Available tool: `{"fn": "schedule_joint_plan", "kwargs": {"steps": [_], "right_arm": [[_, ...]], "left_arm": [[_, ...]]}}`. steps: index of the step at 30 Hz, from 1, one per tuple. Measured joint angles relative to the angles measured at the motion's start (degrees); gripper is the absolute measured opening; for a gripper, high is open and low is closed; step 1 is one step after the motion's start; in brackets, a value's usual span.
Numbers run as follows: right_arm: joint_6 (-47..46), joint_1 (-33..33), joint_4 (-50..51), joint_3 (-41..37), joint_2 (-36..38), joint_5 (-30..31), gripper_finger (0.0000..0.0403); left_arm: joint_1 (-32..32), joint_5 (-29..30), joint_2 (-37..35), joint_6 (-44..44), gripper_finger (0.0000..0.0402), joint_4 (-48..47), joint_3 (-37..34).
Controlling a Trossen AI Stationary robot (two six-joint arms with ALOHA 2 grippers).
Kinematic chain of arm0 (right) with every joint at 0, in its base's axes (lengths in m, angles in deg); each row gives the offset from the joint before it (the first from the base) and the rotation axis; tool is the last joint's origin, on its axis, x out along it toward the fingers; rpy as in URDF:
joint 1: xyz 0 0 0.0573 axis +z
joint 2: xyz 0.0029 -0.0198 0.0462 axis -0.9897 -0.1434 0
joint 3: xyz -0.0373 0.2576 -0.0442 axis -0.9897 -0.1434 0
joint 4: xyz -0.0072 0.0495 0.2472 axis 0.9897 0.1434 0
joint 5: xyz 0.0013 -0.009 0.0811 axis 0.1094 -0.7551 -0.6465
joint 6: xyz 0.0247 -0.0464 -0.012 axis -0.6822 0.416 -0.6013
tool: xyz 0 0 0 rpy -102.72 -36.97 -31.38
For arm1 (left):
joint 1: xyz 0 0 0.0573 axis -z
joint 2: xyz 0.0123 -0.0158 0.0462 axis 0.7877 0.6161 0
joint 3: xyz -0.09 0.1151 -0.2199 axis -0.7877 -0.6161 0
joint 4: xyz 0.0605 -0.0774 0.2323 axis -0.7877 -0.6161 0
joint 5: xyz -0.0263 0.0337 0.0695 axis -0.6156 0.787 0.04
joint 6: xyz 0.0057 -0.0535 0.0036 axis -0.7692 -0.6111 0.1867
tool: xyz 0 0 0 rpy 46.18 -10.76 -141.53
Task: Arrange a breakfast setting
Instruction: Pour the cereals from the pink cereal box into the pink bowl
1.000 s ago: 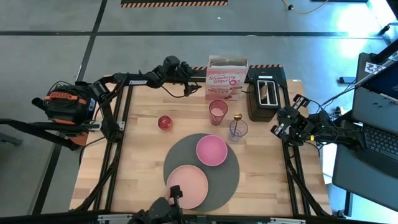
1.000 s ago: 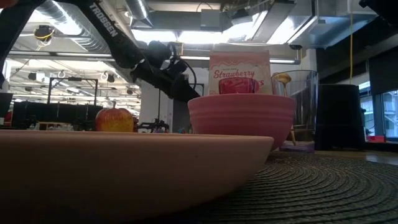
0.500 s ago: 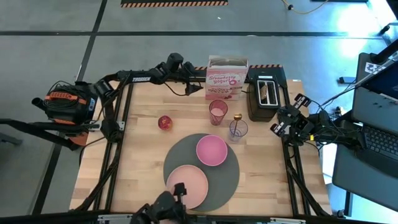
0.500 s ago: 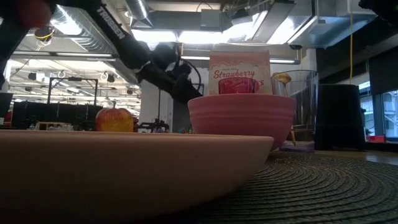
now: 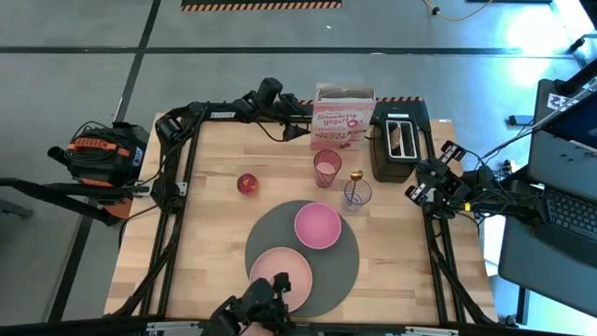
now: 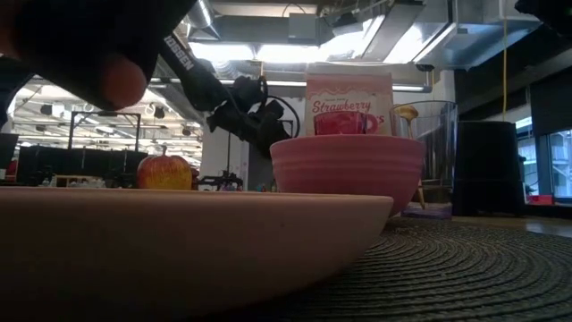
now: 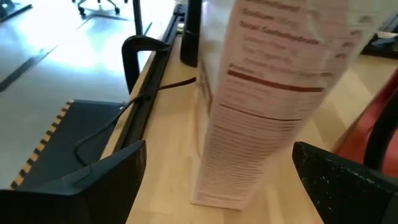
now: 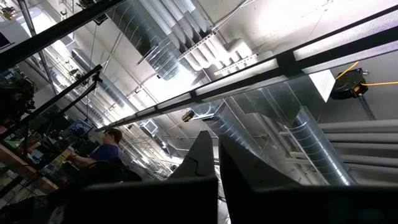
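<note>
Looking down, we see the left pincer (image 5: 300, 133) at the top middle, fingers (image 7: 81, 186) wide apart w/ the cereal box (image 5: 341, 118) between them. Box stands upright on the tabletop (image 5: 210, 224), just left of the black toaster (image 5: 399, 140). Right pincer (image 5: 417, 194) waits at the right edge; its fingers are pressed together. Below the box: pink tumbler (image 5: 326, 168), clear glass (image 5: 357, 195) w/ a spoon in it, red apple (image 5: 247, 183). Pink bowl (image 5: 317, 225) & pink plate (image 5: 281, 277) sit on the grey mat (image 5: 345, 262).

the right gripper (image 8: 217, 155) points up at the ceiling, its two dark fingers (image 8: 199, 162) pressed together. silver ducts (image 8: 186, 43) and a lit strip (image 8: 348, 43) run overhead. a person in blue (image 8: 102, 152) stands far off.
</note>
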Motion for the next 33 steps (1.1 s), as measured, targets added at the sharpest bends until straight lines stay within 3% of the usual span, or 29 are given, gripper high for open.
{"fn": "schedule_joint_plan", "kwargs": {"steps": [13,22,33], "right_arm": [[0.0,0.0,-0.1,0.0,0.0,0.0,0.0],[0.0,0.0,-0.3,0.0,0.0,0.4,0.0],[0.0,0.0,-0.2,0.0,0.0,0.5,0.0]], "left_arm": [[1.0,-0.8,0.1,2.9,0.0395,-2.7,0.0],[1.6,0.9,2.0,1.2,0.0395,0.4,-0.1],[2.9,-1.5,1.9,-1.4,0.0395,5.2,0.0]]}}
